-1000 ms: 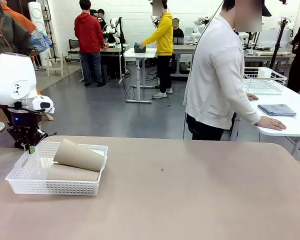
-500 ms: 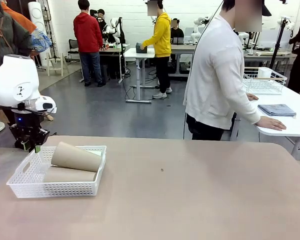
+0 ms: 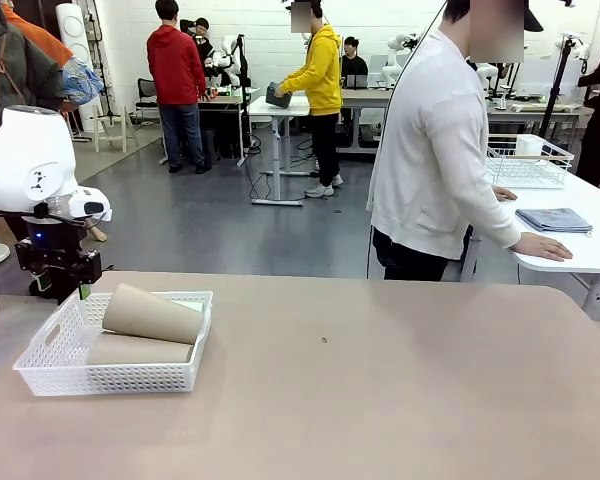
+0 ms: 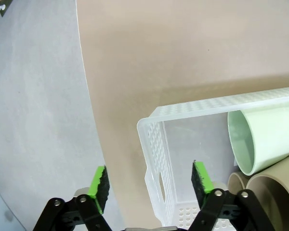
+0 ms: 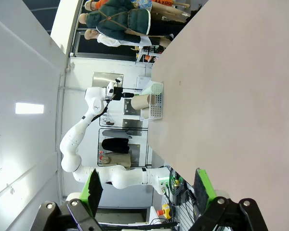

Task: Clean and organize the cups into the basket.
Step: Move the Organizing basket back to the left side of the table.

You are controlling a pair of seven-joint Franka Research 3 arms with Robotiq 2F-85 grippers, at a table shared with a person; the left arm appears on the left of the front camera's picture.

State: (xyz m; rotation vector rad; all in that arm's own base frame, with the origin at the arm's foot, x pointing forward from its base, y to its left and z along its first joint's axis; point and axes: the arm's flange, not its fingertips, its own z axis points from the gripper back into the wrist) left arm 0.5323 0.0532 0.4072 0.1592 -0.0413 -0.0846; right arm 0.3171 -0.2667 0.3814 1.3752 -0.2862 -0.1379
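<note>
**Cups in the basket, left gripper just above its end wall**

The white basket (image 3: 112, 352) sits at the far left corner of the surface (image 3: 380, 380), with tan cups (image 3: 152, 314) lying on their sides in it, one stacked across another. From the left wrist view a pale mint cup (image 4: 265, 139) lies among them, its open mouth facing the basket's end wall. The left gripper (image 3: 58, 268) hovers over the basket's far left end with its jaws spread wide and nothing between them; in the wrist view one green pad (image 4: 201, 177) hangs over the inside of the basket and the other outside it, so the end wall runs between them. The right gripper (image 5: 147, 188) is wide apart and empty too, well away, looking along the bare surface.

The risk I see: the top tan cup is only resting on the one below, so a nudge to the light basket could roll it out. A descent from here could also catch the lattice wall.

Compared with a second ago, the basket has shifted slightly, and the left gripper has let go and lifted clear.
</note>
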